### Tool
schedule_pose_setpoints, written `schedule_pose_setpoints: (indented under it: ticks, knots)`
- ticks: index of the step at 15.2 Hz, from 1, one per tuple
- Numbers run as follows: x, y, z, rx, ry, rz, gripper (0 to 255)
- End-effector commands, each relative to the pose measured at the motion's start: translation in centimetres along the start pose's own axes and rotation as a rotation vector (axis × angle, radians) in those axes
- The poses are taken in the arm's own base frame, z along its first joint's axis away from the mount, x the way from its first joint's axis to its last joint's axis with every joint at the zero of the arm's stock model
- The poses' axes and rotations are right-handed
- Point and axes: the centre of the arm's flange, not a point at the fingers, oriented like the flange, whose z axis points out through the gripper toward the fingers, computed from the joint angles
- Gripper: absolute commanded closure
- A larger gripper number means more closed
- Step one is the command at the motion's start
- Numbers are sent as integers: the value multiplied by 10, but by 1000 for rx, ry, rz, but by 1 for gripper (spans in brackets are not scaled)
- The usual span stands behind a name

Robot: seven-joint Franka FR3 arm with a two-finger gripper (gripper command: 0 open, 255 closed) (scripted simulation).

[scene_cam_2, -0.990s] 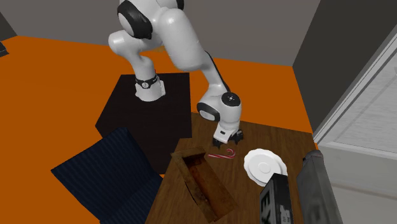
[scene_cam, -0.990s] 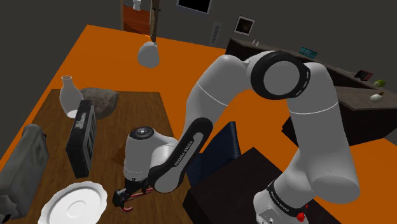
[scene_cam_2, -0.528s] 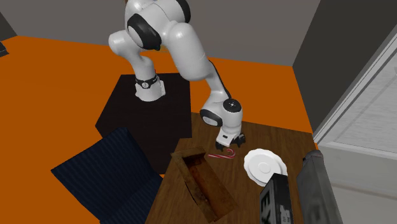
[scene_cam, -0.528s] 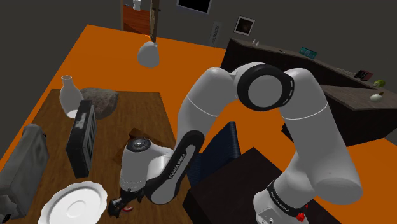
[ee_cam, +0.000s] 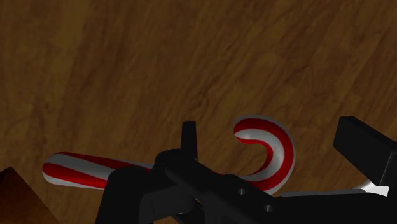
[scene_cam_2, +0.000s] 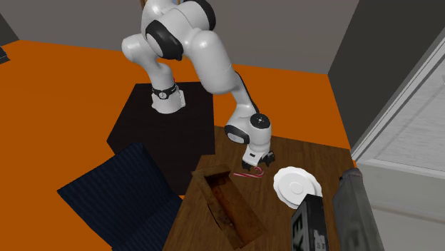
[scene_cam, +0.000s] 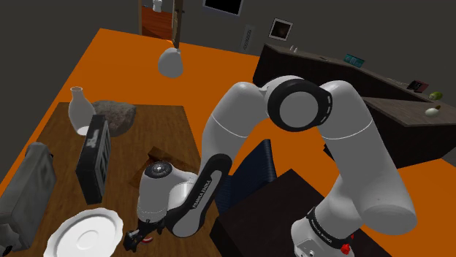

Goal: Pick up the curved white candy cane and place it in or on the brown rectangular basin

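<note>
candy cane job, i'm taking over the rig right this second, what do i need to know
Tool: open and low over the brown wooden table. Its fingers stand either side of the hooked end of the red-and-white striped candy cane and are not clasping it.
Cane: lying flat on the table, between the brown rectangular basin and the round white plate.
Basin: on the same table, open side up, with one corner close to the cane.
Done: approach to the cane.
Left: close on the cane, lift it, carry it to the basin and release it inside.
</note>
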Motion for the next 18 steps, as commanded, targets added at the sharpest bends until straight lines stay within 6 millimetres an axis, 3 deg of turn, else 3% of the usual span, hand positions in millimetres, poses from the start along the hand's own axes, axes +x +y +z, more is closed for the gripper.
schedule_pose_setpoints:
  ticks: [1, 2, 11, 18]
  knots:
    - [0, 0, 0, 0, 0, 0, 0]
    - [0, 0, 0, 0, 0, 0, 255]
    - [0, 0, 0, 0, 0, 0, 255]
    - [-2, -5, -36, 0, 0, 0, 255]
